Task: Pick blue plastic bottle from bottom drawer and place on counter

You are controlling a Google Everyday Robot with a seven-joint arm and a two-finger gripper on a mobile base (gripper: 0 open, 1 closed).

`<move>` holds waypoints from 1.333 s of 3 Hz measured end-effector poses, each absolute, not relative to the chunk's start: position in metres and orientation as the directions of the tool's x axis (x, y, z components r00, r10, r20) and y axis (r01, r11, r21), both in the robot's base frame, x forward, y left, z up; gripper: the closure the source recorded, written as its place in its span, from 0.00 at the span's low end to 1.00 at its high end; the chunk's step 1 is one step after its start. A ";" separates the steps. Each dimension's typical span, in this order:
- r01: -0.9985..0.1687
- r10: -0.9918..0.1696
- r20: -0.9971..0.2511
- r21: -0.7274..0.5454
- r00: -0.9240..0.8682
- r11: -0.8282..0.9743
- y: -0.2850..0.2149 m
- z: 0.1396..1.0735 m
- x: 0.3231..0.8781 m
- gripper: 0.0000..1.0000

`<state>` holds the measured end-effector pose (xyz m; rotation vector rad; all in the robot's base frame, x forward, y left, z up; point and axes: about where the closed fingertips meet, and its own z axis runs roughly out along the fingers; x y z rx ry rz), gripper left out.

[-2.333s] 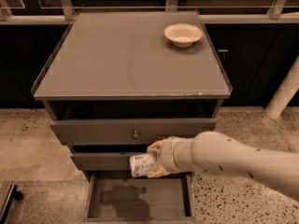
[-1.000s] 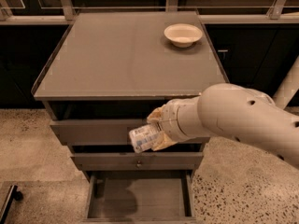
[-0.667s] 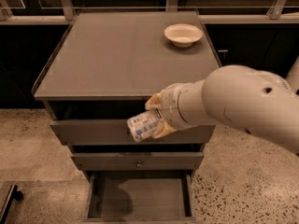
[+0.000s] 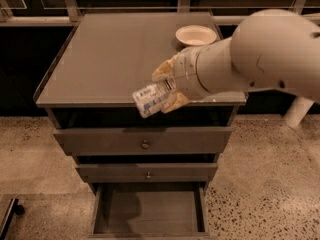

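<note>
My gripper is shut on the blue plastic bottle, a small clear bottle with a pale, blue-printed label. It holds the bottle tilted in the air over the front edge of the counter, right of the middle. My thick cream arm reaches in from the right. The bottom drawer stands pulled open below, and its flat floor is bare.
A cream round bowl sits at the back right of the counter. Two closed knobbed drawers are under the counter top. A white post stands on the speckled floor at right. A pale grey railing runs behind the cabinet.
My gripper has lifted the bottle from the height of the drawers up to the counter's front edge. The arm has swung up and now covers the counter's right side.
</note>
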<state>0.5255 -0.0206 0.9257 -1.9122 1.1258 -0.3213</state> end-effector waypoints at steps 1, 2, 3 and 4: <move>-0.572 -0.773 -0.236 -0.797 0.588 -0.191 -0.024 0.946 0.570 1.00; -0.571 -0.728 -0.298 -0.806 0.617 -0.153 -0.028 0.951 0.606 1.00; -0.583 -0.688 -0.360 -0.805 0.631 -0.114 -0.029 0.946 0.640 1.00; -0.602 -0.662 -0.404 -0.794 0.631 -0.089 -0.030 0.938 0.664 1.00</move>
